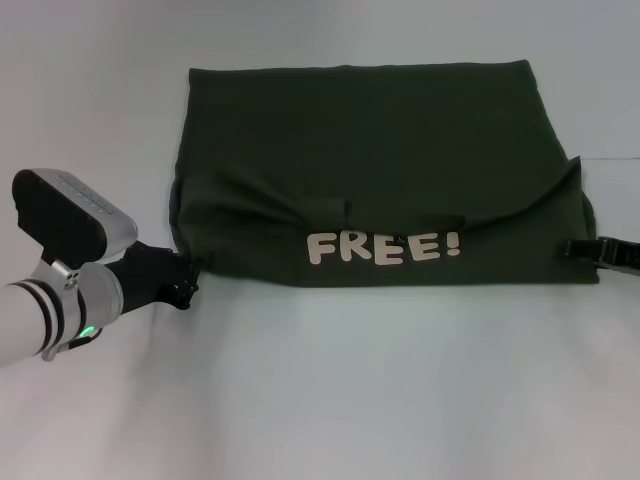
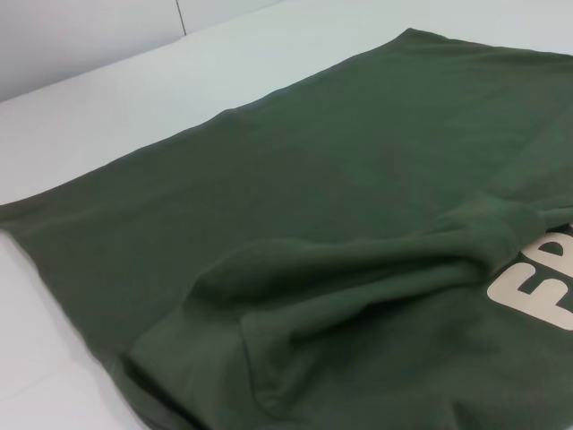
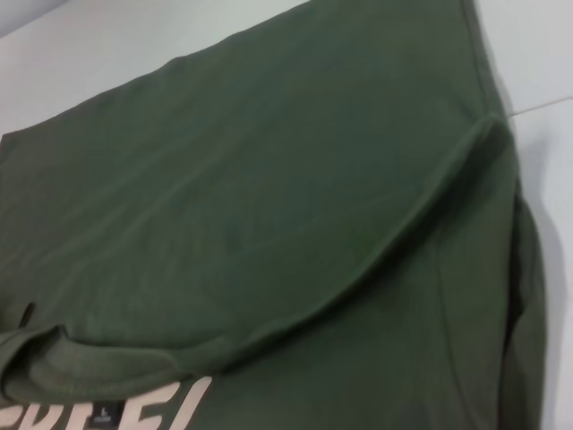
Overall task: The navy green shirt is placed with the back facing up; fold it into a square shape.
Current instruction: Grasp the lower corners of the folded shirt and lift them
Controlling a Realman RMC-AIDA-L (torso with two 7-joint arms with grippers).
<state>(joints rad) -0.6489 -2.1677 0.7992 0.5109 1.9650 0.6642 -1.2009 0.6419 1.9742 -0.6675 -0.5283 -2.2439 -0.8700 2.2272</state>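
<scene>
Cream block lettering reading "FREE!" (image 1: pixel 384 247) is showing on the folded-over near edge of the navy green shirt (image 1: pixel 380 150). A small neck label beside the letters is too tiny to read.

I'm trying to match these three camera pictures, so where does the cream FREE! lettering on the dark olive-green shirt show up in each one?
Head view: the cream FREE! lettering sits along the near folded edge of the dark olive-green fabric shirt, centre.
Left wrist view: only its first letters show, cut off at the picture's edge.
Right wrist view: parts of the letters show at the picture's edge.
Shared landmark: the curved folded-over flap edge beside the lettering.
</scene>
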